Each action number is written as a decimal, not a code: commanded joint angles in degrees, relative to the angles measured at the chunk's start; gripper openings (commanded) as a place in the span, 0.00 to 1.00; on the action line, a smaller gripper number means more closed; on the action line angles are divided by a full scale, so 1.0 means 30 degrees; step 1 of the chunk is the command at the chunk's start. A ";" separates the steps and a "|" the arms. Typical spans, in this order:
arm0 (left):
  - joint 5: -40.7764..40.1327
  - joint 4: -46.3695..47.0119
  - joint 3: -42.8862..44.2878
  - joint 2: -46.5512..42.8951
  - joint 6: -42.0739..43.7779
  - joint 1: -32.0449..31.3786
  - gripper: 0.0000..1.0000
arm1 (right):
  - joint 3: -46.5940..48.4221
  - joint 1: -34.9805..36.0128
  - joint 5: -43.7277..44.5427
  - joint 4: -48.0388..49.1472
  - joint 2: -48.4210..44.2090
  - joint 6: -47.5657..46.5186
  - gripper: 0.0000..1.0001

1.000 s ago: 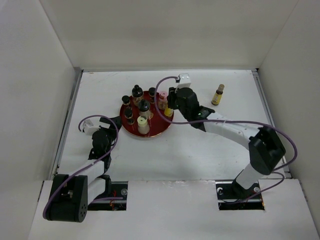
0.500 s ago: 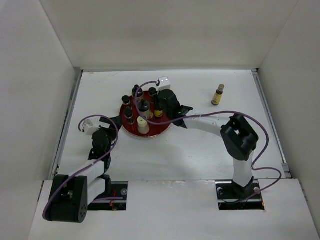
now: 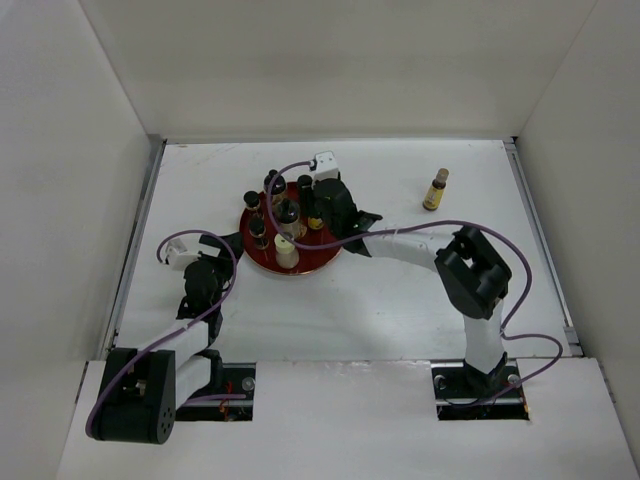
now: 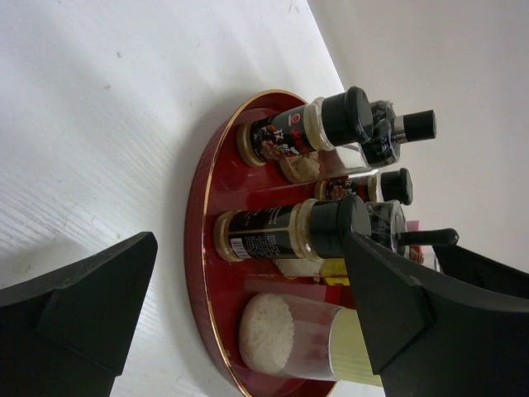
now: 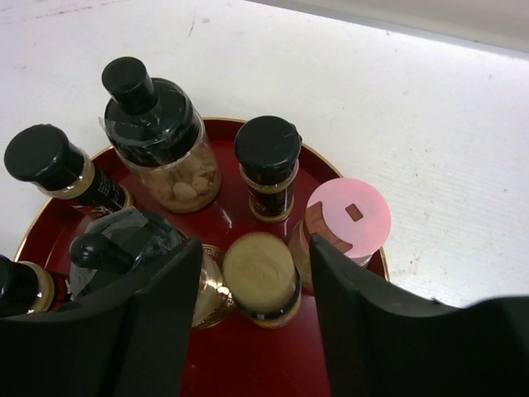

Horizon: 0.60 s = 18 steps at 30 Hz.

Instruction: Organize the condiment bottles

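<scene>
The round red tray (image 3: 312,262) holds several condiment bottles. In the right wrist view I see a pink-capped jar (image 5: 351,219), a black-capped bottle (image 5: 267,149), a black-topped jar of nuts (image 5: 161,136) and an amber bottle with a gold cap (image 5: 260,277). My right gripper (image 5: 256,248) is open over the tray (image 5: 248,364), its fingers on either side of the gold-capped bottle with small gaps. My left gripper (image 4: 248,240) is open and empty, low at the tray's left rim (image 4: 198,248), facing a cream-capped jar (image 4: 297,335). Another amber bottle (image 3: 435,189) stands alone on the table.
White walls enclose the table on three sides. The right arm's elbow (image 3: 475,270) rises right of the tray. Purple cables loop off both wrists. The tray's gold emblem (image 5: 207,294) shows beside the gold-capped bottle.
My right gripper moved left from the tray's right edge to over the tray, bringing the gold-capped amber bottle with it. The left arm has not moved.
</scene>
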 commanded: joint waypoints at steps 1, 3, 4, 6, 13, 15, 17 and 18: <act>0.0227 0.1109 0.0305 0.0197 0.0005 -0.0004 1.00 | 0.0072 0.0342 0.0283 0.1526 -0.0785 0.0092 0.65; 0.0257 0.1109 0.0335 0.0198 -0.0025 -0.0032 1.00 | -0.0133 0.0459 0.0311 0.1526 -0.1311 0.0035 0.69; 0.0141 0.1109 0.0364 0.0139 0.0062 -0.0090 1.00 | -0.0279 0.0489 0.0370 0.1526 -0.1633 0.0005 0.70; 0.0198 0.1109 0.0335 0.0138 0.0005 -0.0062 1.00 | -0.0543 0.0547 0.0225 0.1526 -0.2365 0.0151 0.70; 0.0256 0.1021 0.0218 -0.0212 -0.0053 0.0055 1.00 | -0.2884 0.0083 -0.0272 0.1526 -0.6580 0.1086 0.72; 0.0141 0.0964 0.0246 -0.0358 0.0004 -0.0061 1.00 | -0.3763 -0.0853 -0.0567 0.1642 -0.7812 0.1468 0.72; 0.0082 0.0934 0.0276 -0.0301 0.0005 -0.0150 1.00 | -0.4496 -0.2141 -0.0480 0.1381 -0.8693 0.1849 0.60; 0.0198 0.0963 0.0247 -0.0272 -0.0053 -0.0121 1.00 | -0.4848 -0.2902 -0.0305 0.1176 -0.9103 0.2053 0.51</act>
